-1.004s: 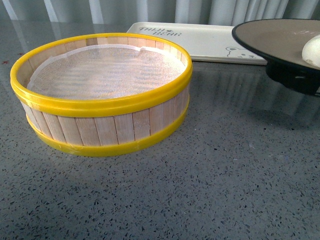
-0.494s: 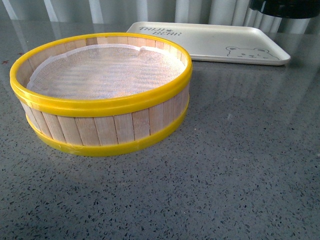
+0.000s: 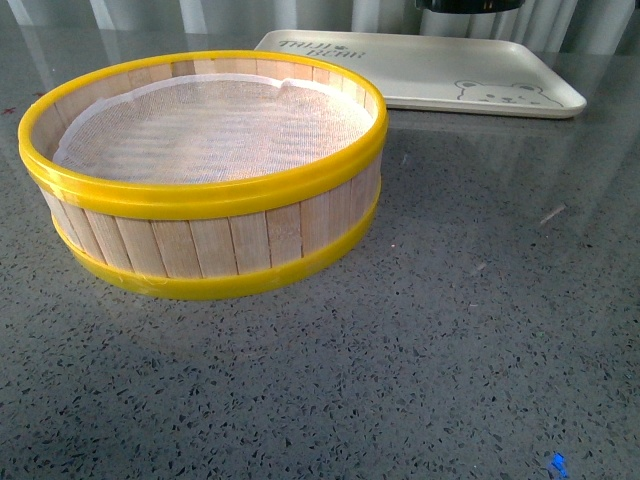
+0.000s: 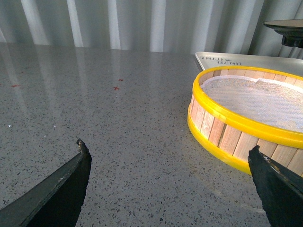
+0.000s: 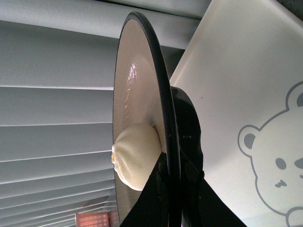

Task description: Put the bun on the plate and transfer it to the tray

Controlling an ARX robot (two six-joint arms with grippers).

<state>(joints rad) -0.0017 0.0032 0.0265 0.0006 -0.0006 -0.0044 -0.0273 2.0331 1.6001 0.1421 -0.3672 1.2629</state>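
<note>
The right end effector (image 5: pixel 173 184) grips the rim of the plate (image 5: pixel 142 85), bun (image 5: pixel 135 158) on it, above the tray (image 5: pixel 246 71) at the far edge of the tabletop (image 3: pixel 450 350); the left end effector (image 4: pixel 168 146) hangs released.

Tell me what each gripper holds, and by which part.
The right gripper grips the plate by its black rim, with the bun on it. The left gripper is open and holds nothing.

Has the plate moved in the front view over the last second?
Yes. The plate has risen and shifted left. It hung low over the right end of the tray; now only its black underside shows at the top edge, above the tray's far edge.
</note>
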